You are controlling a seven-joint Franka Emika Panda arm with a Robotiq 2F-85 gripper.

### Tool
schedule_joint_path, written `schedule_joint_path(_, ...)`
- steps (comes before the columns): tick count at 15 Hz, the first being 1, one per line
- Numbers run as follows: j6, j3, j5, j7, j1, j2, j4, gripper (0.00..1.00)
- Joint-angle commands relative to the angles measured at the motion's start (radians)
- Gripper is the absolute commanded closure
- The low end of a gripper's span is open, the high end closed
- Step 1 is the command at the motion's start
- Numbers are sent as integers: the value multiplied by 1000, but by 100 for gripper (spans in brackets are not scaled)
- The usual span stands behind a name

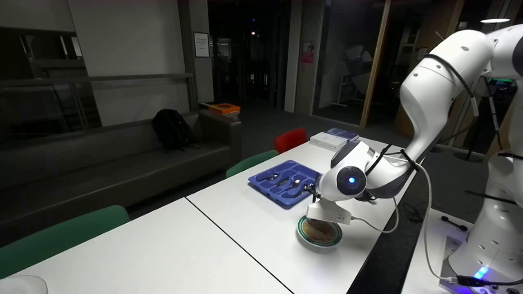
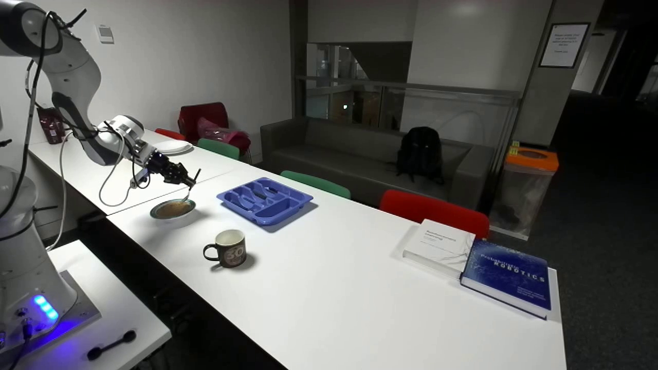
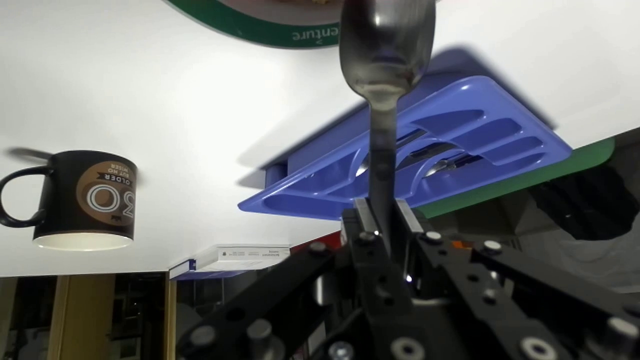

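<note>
The pincer (image 3: 385, 212) is gripping one spoon (image 3: 383, 115) by its handle, jaws nearly together. The spoon's long axis is slanting down towards one green-rimmed bowl (image 3: 280, 37) sitting near the surface's (image 2: 360, 267) robot-side edge; whether they are touching isn't showing clearly. One mug (image 2: 234, 255) is standing nearby, one tray (image 2: 277, 209) lying farther in, two books (image 2: 506, 275) resting by a corner.

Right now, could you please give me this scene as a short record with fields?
grip: claw shut on the handle of a spoon
spoon head: angled down toward the bowl; contact unclear
bowl: green-rimmed, holding brown food, on the white table
nearby: blue tray with cutlery in some compartments; mug, upright
table end: white book and blue book, side by side
background: black backpack on a sofa
</note>
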Motion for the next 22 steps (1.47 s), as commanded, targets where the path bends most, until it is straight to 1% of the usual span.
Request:
schedule_joint_path(1,-5,7,-16,-6,-2,15,8,97)
schedule_joint_path(10,-43,20,-18,-29,25,108,27,97)
schedule_joint_path(14,-55,21,-16,-46,33,128,36,97)
schedule_joint_path(17,-36,20,-13,-74,27,136,43,97)
schedule_joint_path(22,48,21,3,-143,6,150,50,97)
